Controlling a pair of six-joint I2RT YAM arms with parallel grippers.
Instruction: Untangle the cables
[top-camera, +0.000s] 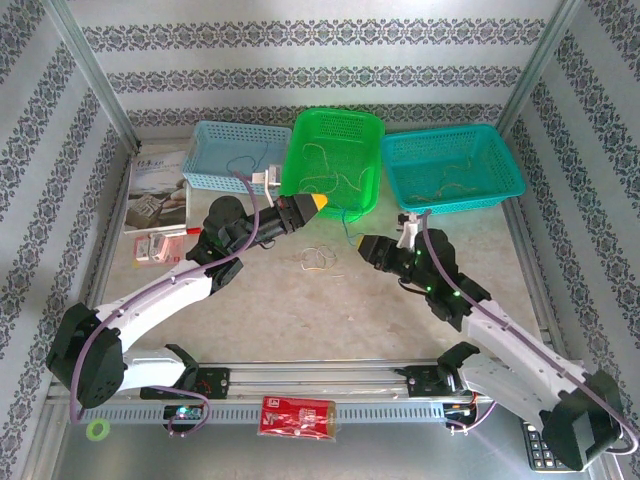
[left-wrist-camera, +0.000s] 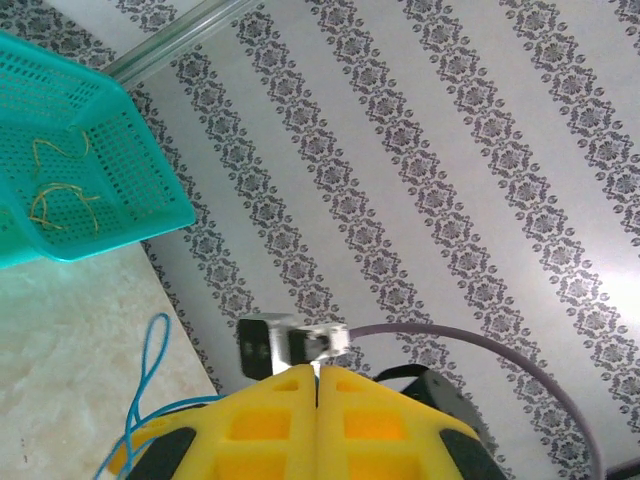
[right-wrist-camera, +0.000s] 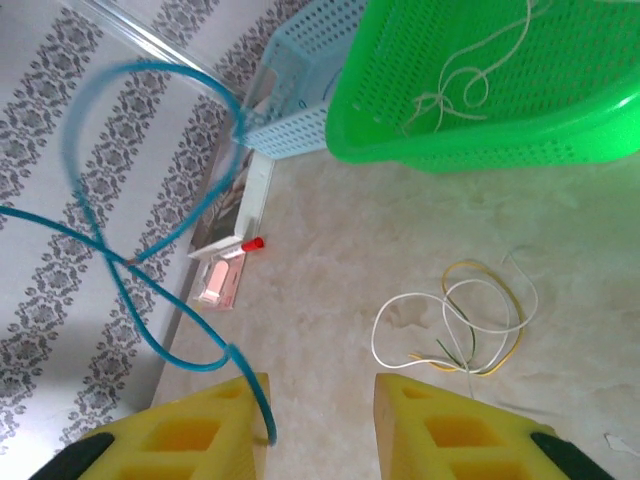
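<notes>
Left hand (top-camera: 318, 203): fingers pressed together, at 6 o'clock of the green basket (top-camera: 335, 150). The blue cable (right-wrist-camera: 105, 250) runs beside one finger (pinched or not, I cannot tell). Right hand (right-wrist-camera: 320, 425): fingers apart, with the blue cable against the inner edge of one. Clump of cables (top-camera: 318, 262) (white, yellow, green) lies loose on the counter (top-camera: 300, 320), at 6 o'clock of the left hand.

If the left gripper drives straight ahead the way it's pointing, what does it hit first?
Probably the right arm's white wrist mount, which sits just past the tips of the shut left gripper in the left wrist view. Depth is unclear; beyond it is the patterned wall.
</notes>
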